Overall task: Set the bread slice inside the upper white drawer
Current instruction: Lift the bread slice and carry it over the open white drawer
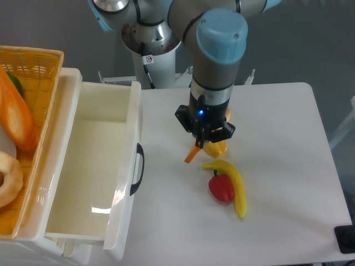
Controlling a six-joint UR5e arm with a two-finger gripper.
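Note:
The bread slice [192,155] shows edge-on as a thin orange strip, tilted and sticking out down-left from my gripper [201,146]. My gripper points straight down over the table and is shut on the slice, which hangs well above the surface. The upper white drawer [132,119] stands pulled open at the left, deep and with nothing inside, its dark curved handle [138,169] facing the table. My gripper is to the right of the drawer's front wall, about a hand's width away.
A yellow-orange item [218,148] lies right beside the gripper, and another orange piece [226,113] peeks out behind the wrist. A banana [236,185] and a red pepper [222,188] lie just below. A yellow woven basket [33,61] with a long loaf [16,119] sits at far left.

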